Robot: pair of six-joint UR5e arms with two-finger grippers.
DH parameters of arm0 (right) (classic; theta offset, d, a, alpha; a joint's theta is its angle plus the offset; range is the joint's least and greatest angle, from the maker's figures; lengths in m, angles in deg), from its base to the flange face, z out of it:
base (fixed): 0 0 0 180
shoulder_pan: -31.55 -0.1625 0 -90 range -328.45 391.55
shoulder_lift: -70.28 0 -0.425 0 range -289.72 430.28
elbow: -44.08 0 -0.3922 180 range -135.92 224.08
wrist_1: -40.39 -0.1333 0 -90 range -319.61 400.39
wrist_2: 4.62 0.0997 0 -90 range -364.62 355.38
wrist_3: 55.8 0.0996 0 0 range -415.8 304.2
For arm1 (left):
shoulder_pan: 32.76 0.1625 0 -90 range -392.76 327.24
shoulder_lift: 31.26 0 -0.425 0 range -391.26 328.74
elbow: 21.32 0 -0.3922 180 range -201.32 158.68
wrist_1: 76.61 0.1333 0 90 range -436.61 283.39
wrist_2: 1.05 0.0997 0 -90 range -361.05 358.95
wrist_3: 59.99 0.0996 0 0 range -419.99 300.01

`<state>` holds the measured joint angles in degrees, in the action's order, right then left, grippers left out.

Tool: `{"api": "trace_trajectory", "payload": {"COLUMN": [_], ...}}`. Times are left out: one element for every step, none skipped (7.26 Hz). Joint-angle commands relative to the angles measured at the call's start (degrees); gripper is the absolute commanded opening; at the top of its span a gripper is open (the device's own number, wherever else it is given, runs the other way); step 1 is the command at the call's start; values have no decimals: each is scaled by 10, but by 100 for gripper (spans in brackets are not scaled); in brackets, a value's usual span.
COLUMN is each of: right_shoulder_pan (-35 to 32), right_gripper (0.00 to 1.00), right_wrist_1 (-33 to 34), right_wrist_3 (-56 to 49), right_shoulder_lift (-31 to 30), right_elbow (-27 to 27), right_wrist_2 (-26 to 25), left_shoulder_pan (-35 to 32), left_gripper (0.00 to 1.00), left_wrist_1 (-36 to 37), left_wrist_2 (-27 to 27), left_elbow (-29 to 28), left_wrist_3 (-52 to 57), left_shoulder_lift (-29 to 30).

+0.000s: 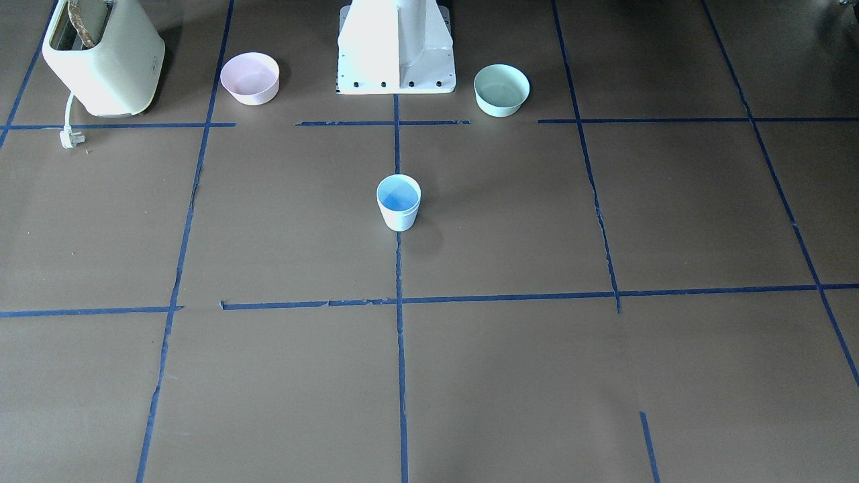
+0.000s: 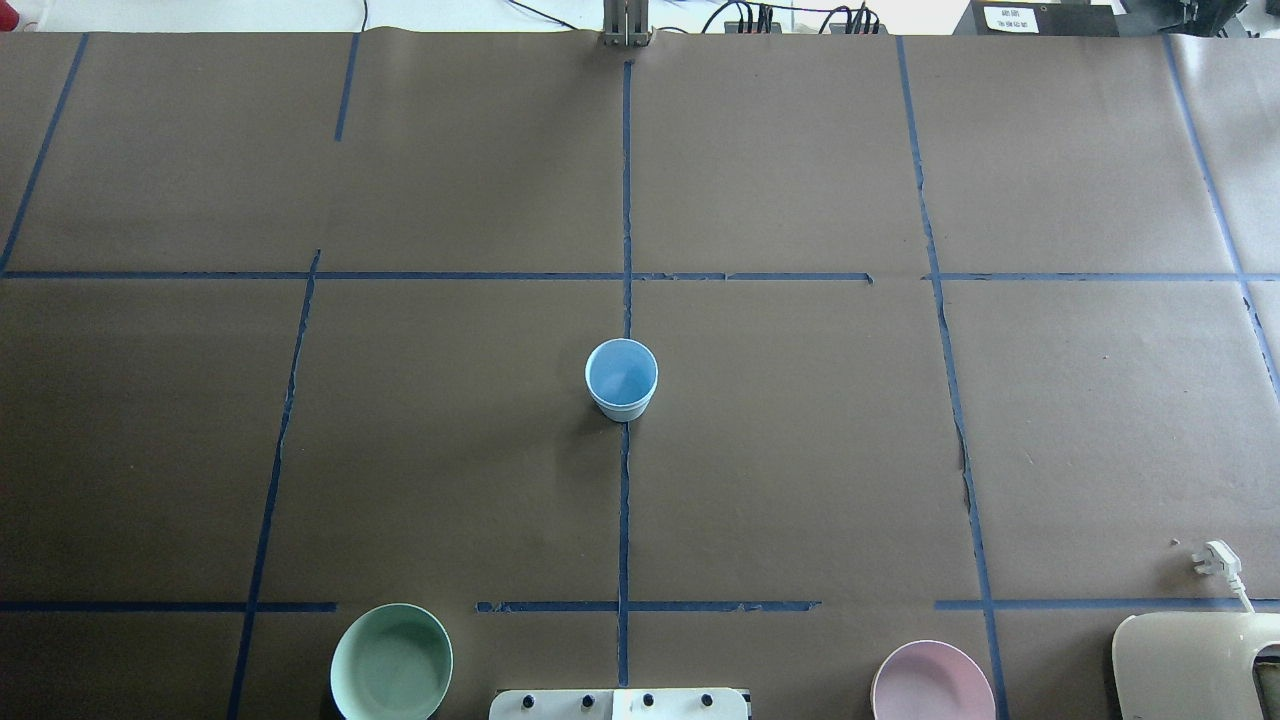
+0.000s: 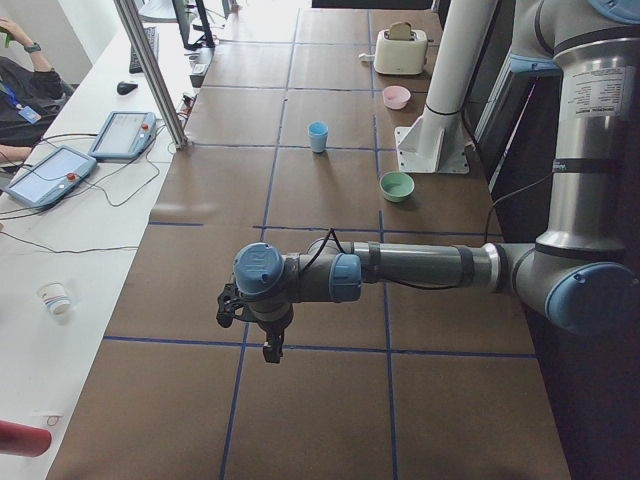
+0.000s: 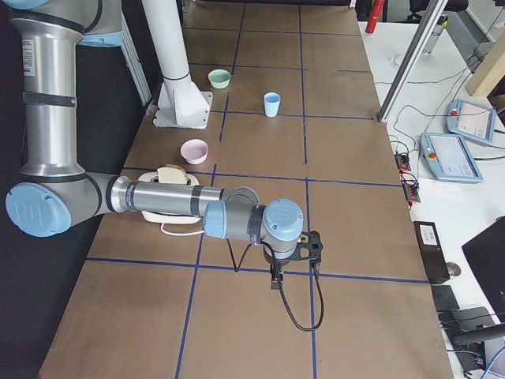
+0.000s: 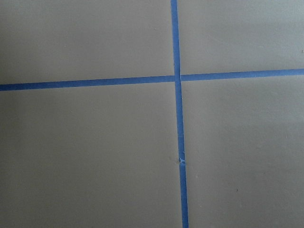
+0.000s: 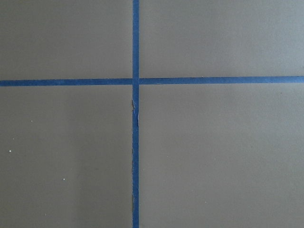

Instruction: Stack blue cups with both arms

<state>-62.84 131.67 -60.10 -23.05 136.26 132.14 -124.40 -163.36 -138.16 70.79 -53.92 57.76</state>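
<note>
The pale-blue tapered plastic cup (image 2: 621, 380) stands on the centre tape line, with bare brown paper table cover (image 2: 800, 450) on every side. Nearest obstacles: mint-green round bowl (image 2: 391, 662), pink round bowl (image 2: 933, 685) and white pedestal base (image 2: 620, 705), all well apart from it at the robot's edge.

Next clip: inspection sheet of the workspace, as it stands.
Surface: brown paper with blue tape grid, torn in spots.
Job's things: one blue cup seen, upright at centre; whether two are nested cannot be told.
Clutter: mint-green bowl, pink bowl, toaster holding bread.
Grippers: left gripper and right gripper hang over bare paper, away from the cup; open or shut cannot be told.
Cables: toaster plug lies loose; black cable loops under right arm.
Surroundings: teach pendants, a person alongside.
</note>
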Motion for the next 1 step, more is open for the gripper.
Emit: {"api": "trace_trajectory", "payload": {"right_shoulder_pan": [0], "right_gripper": [100], "right_wrist_1": [0], "right_wrist_3": [0], "right_shoulder_lift": [0], "right_elbow": [1], "right_wrist_2": [0], "left_shoulder_pan": [1], "left_gripper": [100], "left_wrist_1": [0], "left_wrist_2": [0], "left_elbow": [0], "left_wrist_3": [0], "left_shoulder_lift": [-1]}}
